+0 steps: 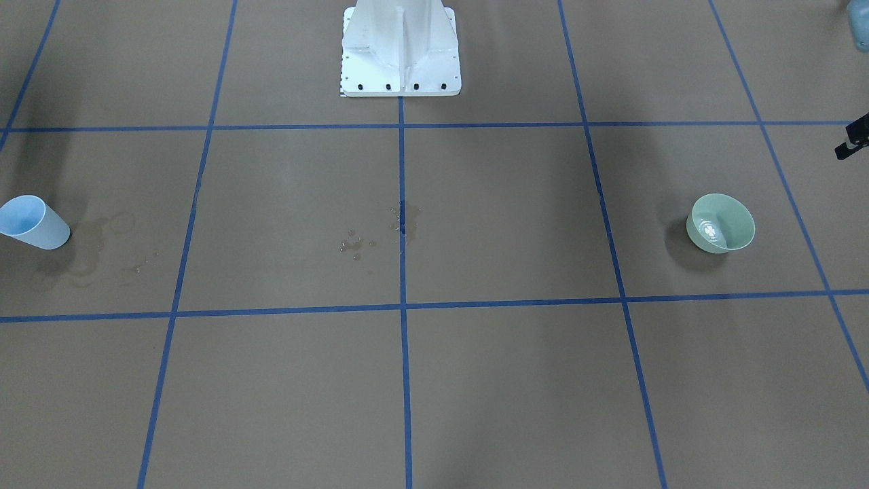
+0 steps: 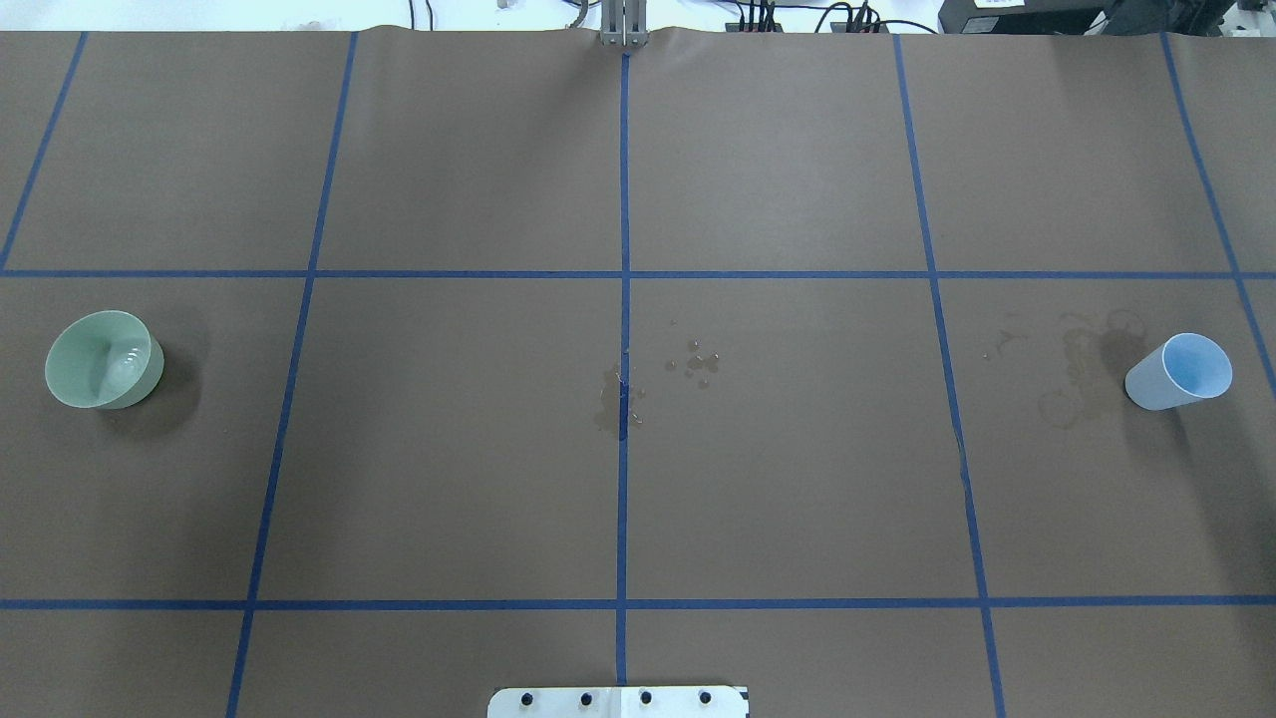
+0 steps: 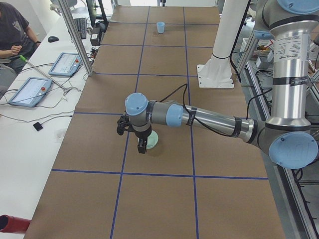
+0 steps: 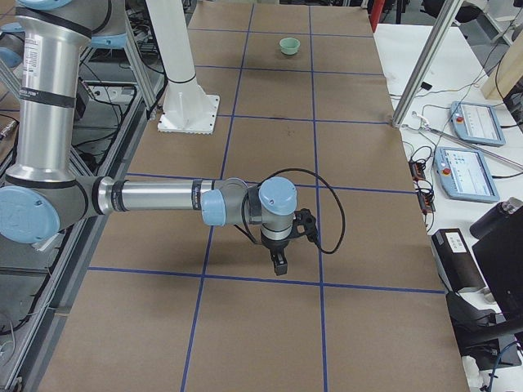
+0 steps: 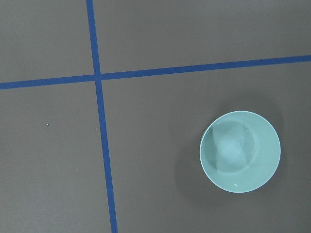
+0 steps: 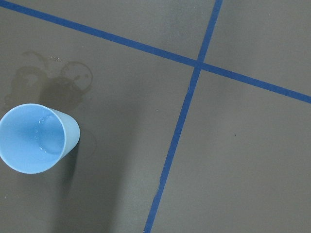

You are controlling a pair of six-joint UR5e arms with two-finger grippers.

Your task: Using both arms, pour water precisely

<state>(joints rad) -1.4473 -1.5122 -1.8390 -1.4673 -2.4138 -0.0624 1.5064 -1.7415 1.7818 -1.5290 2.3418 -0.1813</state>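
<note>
A pale green bowl (image 2: 100, 359) stands on the table's left side, with white glints of water (image 1: 709, 229) in its bottom. A pale blue cup (image 2: 1179, 371) stands upright on the right side, with a few glints of water (image 6: 43, 145) inside. My left gripper (image 3: 142, 145) hangs above the table beside the bowl (image 3: 153, 141), pointing down. My right gripper (image 4: 279, 263) hangs above the table's right part, and in that view the cup is visible. Neither wrist view shows fingers. I cannot tell whether either gripper is open or shut.
Spilled droplets (image 2: 698, 364) and a wet patch (image 2: 618, 404) lie at the table's middle. Wet rings (image 2: 1072, 369) lie next to the cup. The white pedestal (image 1: 400, 51) stands at the robot's edge. A person and two tablets (image 3: 30, 89) are at a side desk.
</note>
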